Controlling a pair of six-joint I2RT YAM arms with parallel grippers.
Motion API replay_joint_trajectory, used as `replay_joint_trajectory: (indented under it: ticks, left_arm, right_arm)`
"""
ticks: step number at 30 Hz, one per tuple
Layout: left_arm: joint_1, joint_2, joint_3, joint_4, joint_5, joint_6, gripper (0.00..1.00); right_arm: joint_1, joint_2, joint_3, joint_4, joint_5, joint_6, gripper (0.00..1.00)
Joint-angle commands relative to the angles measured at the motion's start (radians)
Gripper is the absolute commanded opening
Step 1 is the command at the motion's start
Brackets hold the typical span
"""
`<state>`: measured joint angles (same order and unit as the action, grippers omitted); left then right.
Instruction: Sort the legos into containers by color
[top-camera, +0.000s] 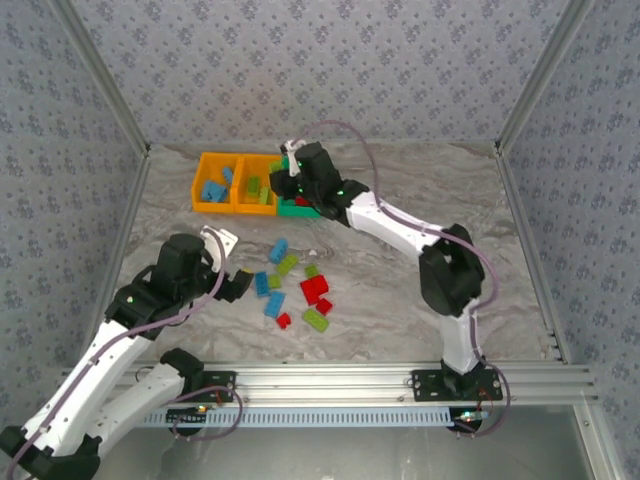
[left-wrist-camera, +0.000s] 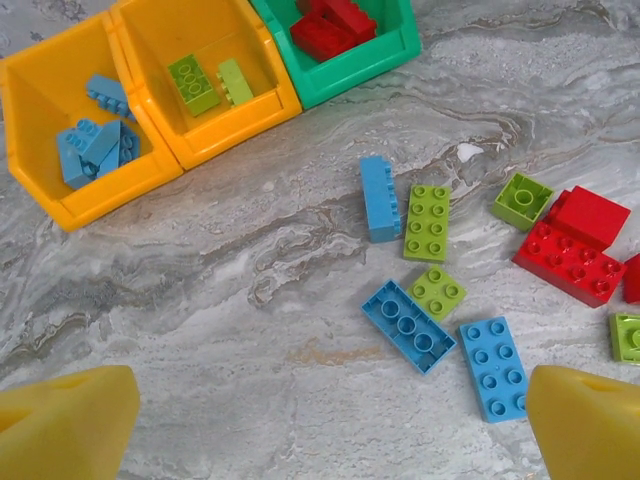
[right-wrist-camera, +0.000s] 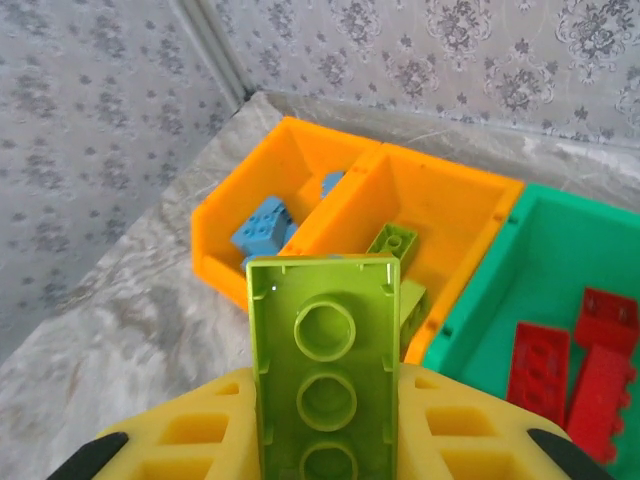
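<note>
Three joined containers stand at the back: an orange bin (top-camera: 213, 183) with blue legos, an orange bin (top-camera: 254, 184) with lime ones, and a green bin (top-camera: 296, 209) with red ones. My right gripper (right-wrist-camera: 325, 425) hovers over the middle orange bin (right-wrist-camera: 455, 200), shut on a lime green lego (right-wrist-camera: 325, 360) whose hollow underside faces the camera. My left gripper (left-wrist-camera: 330, 410) hangs open above bare table, with nothing between its yellow fingers (left-wrist-camera: 65, 425). Loose legos lie just ahead of it: a blue plate (left-wrist-camera: 410, 325), a blue brick (left-wrist-camera: 493, 367), a lime square (left-wrist-camera: 437, 291) and a red brick (left-wrist-camera: 572, 258).
Loose bricks are scattered mid-table (top-camera: 295, 285) between the two arms. Patterned walls with metal corner posts (top-camera: 105, 90) close in the table on three sides. The marbled tabletop (left-wrist-camera: 200, 300) between the left gripper and the bins is bare.
</note>
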<state>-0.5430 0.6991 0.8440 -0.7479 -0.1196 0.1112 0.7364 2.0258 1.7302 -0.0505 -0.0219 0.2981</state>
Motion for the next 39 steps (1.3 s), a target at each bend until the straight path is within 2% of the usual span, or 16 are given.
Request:
replay_joint_trajectory:
  ticks: [1, 5, 7, 9, 11, 14, 22, 25, 28, 31, 35, 39]
  left_arm:
    - [0.007, -0.024, -0.01, 0.024, 0.011, -0.01, 0.99]
    - [0.008, -0.051, -0.029, 0.032, 0.022, -0.013, 0.99]
    - [0.008, -0.059, -0.036, 0.037, 0.024, -0.012, 0.99]
    - [0.009, -0.062, -0.037, 0.041, 0.018, -0.013, 0.99]
    - [0.01, -0.061, -0.037, 0.042, 0.013, -0.013, 0.99]
    - [0.015, -0.058, -0.04, 0.045, 0.023, -0.014, 0.99]
    - [0.02, -0.052, -0.037, 0.047, 0.028, -0.016, 0.99]
    - [0.022, -0.047, -0.037, 0.048, 0.026, -0.025, 0.99]
    - [0.029, -0.02, -0.026, 0.043, 0.027, -0.055, 0.99]
    - [0.03, 0.053, 0.012, 0.017, 0.074, -0.129, 0.99]
    - [0.028, 0.217, 0.119, -0.036, 0.085, -0.353, 0.89]
    - [0.015, 0.359, 0.135, 0.063, 0.114, -0.426, 0.8]
  right_arm:
    - [-0.006, 0.175, 0.151, -0.025, 0.033, -0.082, 0.24]
    - [-0.042, 0.395, 0.468, -0.171, -0.024, -0.091, 0.26]
    - [-0.056, 0.487, 0.636, -0.259, -0.062, -0.084, 0.3]
    - [-0.058, 0.555, 0.765, -0.347, -0.055, -0.094, 0.39]
    - [-0.056, 0.603, 0.867, -0.439, -0.04, -0.106, 0.53]
    - [-0.055, 0.612, 0.929, -0.529, -0.04, -0.118, 0.53]
    - [-0.033, 0.478, 0.891, -0.703, -0.025, -0.21, 0.53]
    - [-0.02, 0.343, 0.734, -0.718, 0.001, -0.254, 0.53]
    - [-0.023, 0.116, 0.395, -0.589, -0.007, -0.276, 0.54]
    - [-0.046, -0.113, 0.129, -0.558, -0.035, -0.278, 0.56]
    - [-0.061, -0.401, -0.179, -0.534, -0.05, -0.257, 0.57]
    - [-0.064, -0.625, -0.396, -0.507, -0.129, -0.208, 0.64]
